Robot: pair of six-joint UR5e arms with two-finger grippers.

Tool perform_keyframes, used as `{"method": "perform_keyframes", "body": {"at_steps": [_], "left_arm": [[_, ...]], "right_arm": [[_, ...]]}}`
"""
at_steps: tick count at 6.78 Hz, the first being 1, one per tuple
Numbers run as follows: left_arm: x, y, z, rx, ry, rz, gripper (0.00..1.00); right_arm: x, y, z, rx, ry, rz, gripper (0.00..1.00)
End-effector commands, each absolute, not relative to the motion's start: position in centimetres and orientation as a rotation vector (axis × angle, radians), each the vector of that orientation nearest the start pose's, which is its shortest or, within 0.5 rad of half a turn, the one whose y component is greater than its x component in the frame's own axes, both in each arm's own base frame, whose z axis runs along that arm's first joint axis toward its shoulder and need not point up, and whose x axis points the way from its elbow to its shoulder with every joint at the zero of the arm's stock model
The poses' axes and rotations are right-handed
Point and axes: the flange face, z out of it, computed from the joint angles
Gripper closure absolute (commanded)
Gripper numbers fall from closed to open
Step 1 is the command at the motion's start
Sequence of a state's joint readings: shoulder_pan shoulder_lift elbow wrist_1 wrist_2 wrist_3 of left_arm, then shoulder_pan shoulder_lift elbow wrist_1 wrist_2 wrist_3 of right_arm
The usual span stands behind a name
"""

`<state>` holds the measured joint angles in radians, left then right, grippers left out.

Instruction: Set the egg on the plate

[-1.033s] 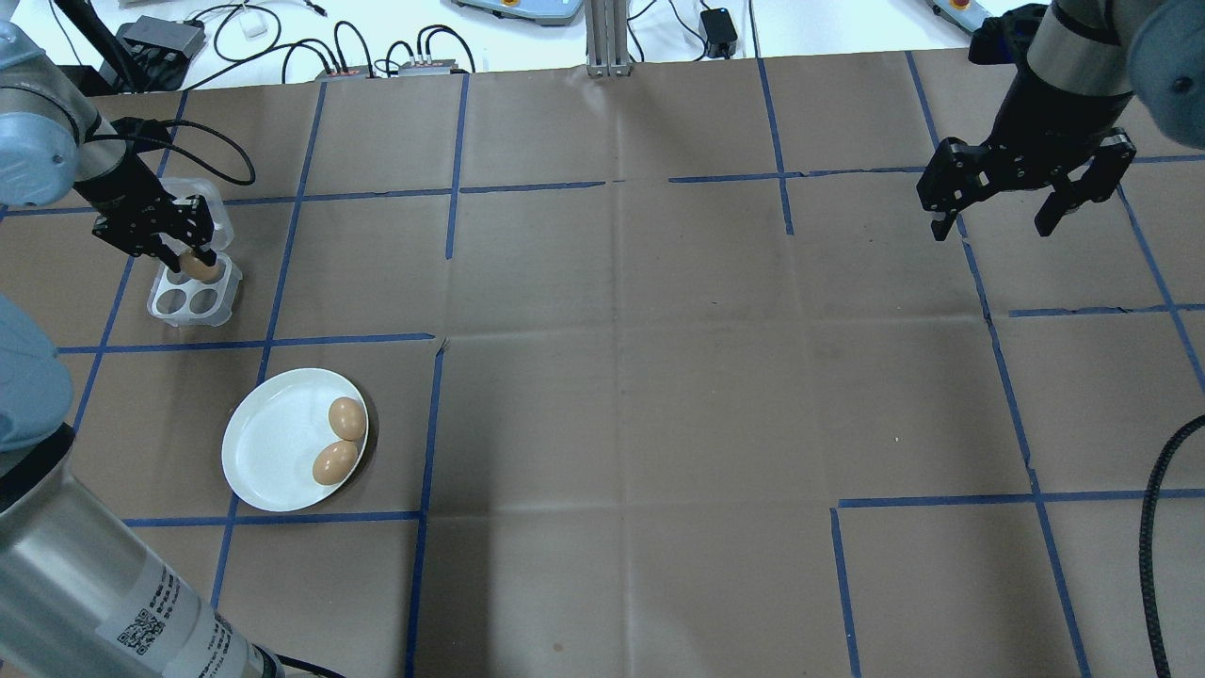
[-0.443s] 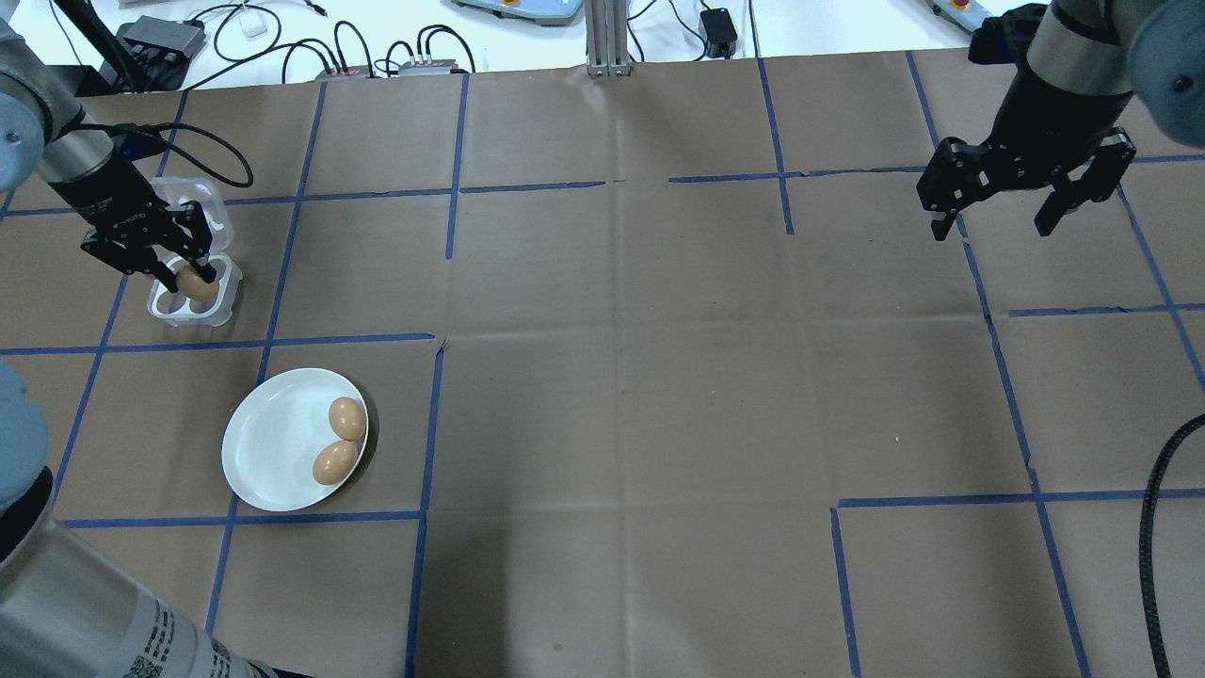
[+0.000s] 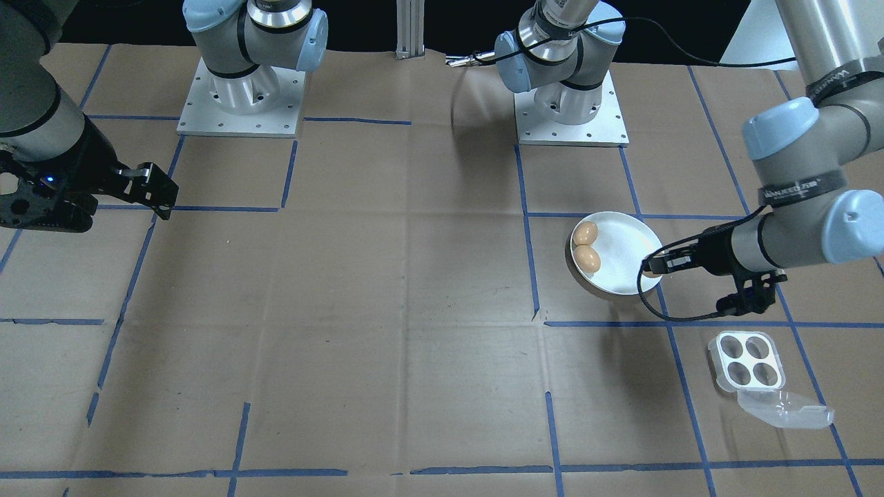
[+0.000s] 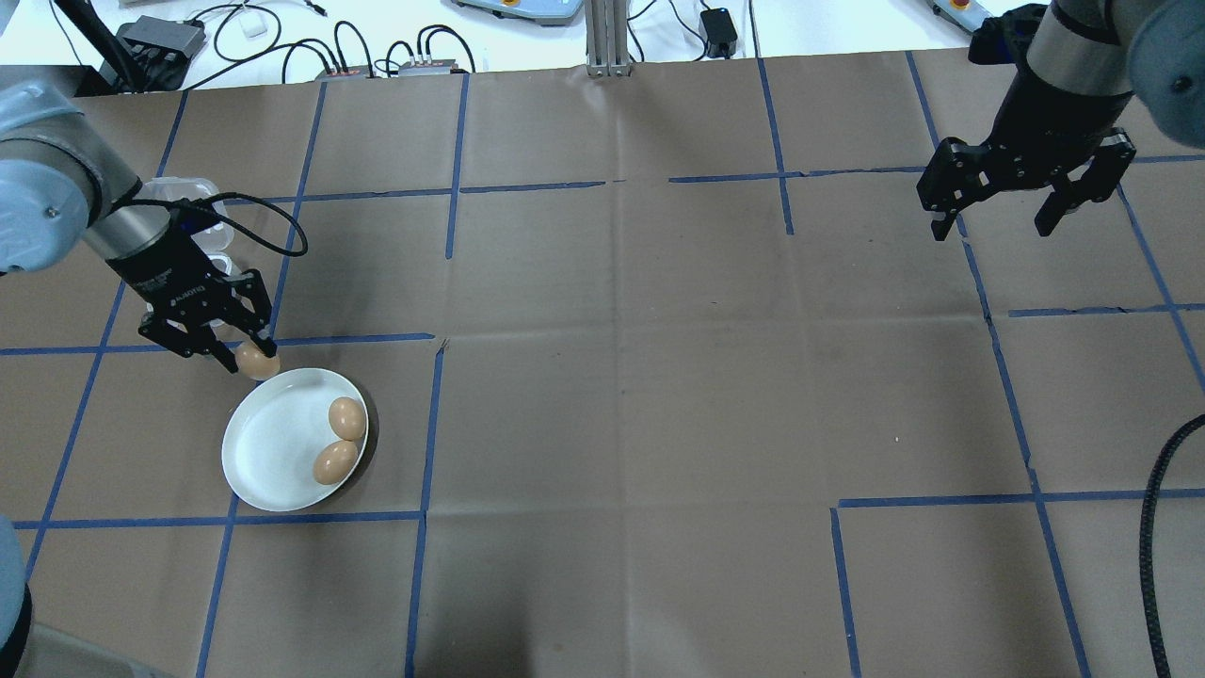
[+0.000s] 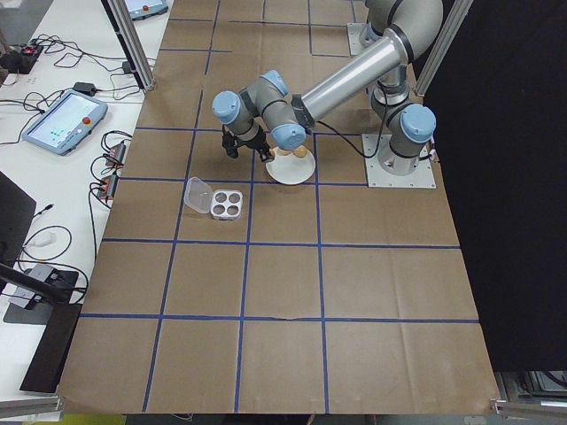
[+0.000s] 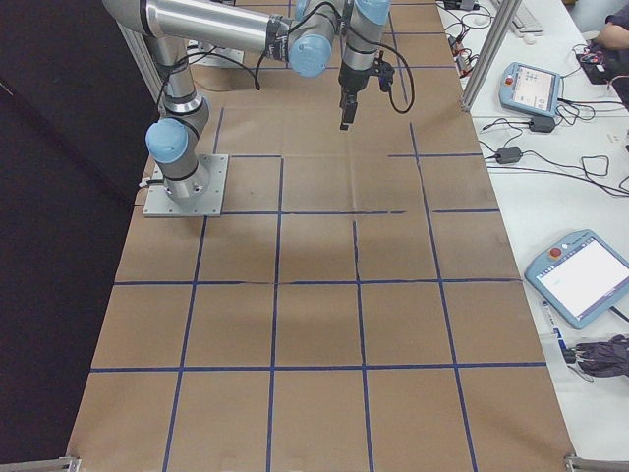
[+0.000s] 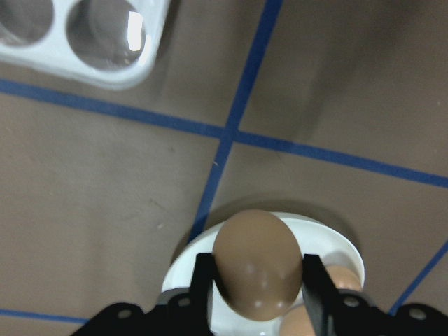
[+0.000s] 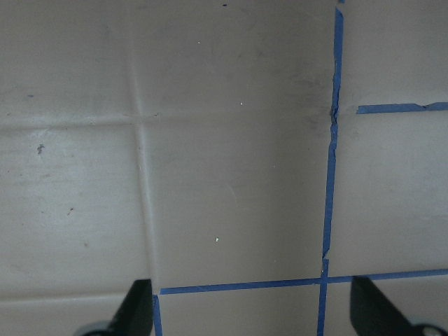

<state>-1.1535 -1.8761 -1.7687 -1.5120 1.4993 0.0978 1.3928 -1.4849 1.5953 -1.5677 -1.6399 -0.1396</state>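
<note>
Two eggs (image 4: 339, 441) on plate (image 4: 268, 452), right side; tray (image 3: 747, 360) behind plate; left gripper (image 4: 247, 360) between them.

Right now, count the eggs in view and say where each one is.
3. Two eggs lie touching on the plate, at its right side. The third egg is in the left gripper, over the plate's far rim. The tray is empty.

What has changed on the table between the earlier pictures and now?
The left gripper has lifted the brown egg out of the clear plastic four-cup egg tray and carried it toward the robot, to the far rim of the round white plate. The tray is now empty. The two eggs on the plate and the open right gripper stayed as they were.
</note>
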Motion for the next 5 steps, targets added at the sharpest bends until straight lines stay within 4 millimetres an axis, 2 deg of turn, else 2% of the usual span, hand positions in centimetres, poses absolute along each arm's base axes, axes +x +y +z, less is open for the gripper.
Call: {"method": "perform_keyframes", "body": {"at_steps": [1,5], "left_arm": [[6.18,-50.87,22.61,-0.581,3.208,0.757,0.98],[7.03,-50.98,22.39,-0.55,3.155,0.753,0.96]], "right_arm": [[3.34,-52.83,43.27,0.055,3.185,0.196,0.0],[3.34,-52.83,43.27,0.055,3.185,0.196,0.0]]}}
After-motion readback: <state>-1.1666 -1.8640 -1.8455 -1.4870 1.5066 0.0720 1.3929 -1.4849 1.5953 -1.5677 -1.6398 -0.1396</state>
